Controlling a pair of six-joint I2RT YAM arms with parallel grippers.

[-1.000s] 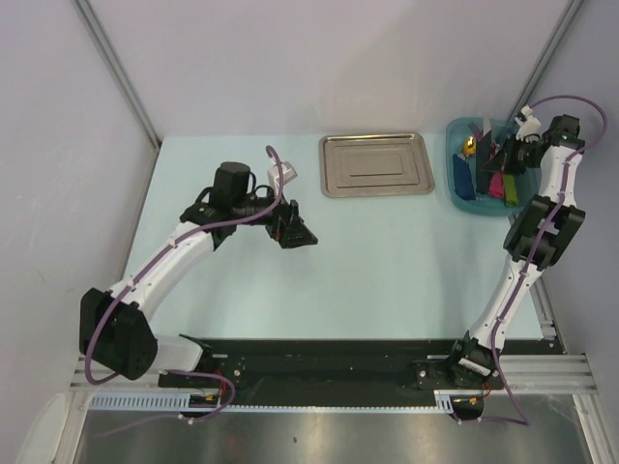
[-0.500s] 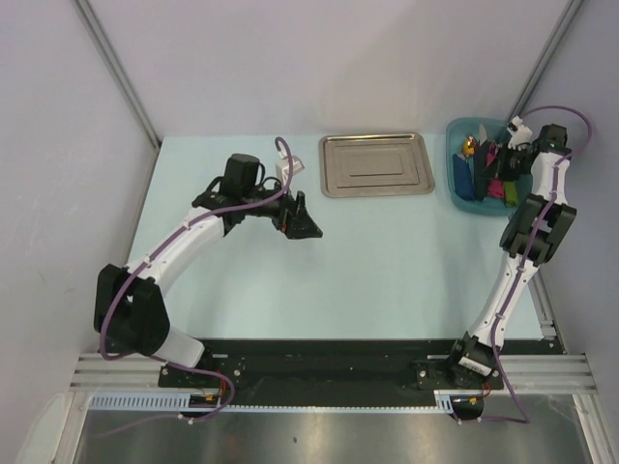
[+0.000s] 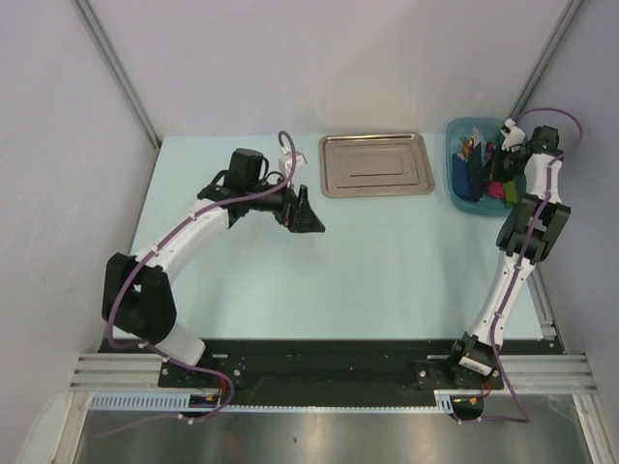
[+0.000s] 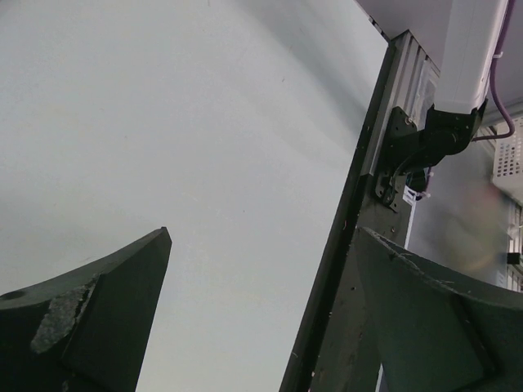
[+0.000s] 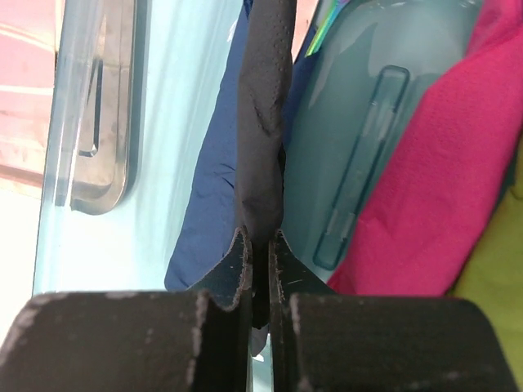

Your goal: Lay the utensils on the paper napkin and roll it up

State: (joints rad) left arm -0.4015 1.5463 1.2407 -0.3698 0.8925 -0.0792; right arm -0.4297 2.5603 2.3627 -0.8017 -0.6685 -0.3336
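My right gripper (image 3: 503, 162) reaches into the teal bin (image 3: 460, 199) at the back right. In the right wrist view it (image 5: 260, 238) is shut on a black, crumpled strip of paper napkin (image 5: 263, 122) that stands up between the jaws. My left gripper (image 3: 308, 220) hangs open and empty over the bare table left of centre; in the left wrist view (image 4: 263, 233) tabletop and the black front rail show between its fingers. I cannot make out the purplish-handled utensils; a thin iridescent edge (image 5: 325, 33) shows beside the napkin.
A shiny steel tray (image 3: 375, 164) lies at the back centre and also shows in the right wrist view (image 5: 90, 106). The bin holds blue (image 5: 214, 188), pink (image 5: 441, 163) and green (image 5: 500, 278) napkins. The table's black front rail (image 4: 343, 269) shows.
My left gripper has moved a little toward the back right, nearer the tray. My right wrist has shifted left and down over the bin.
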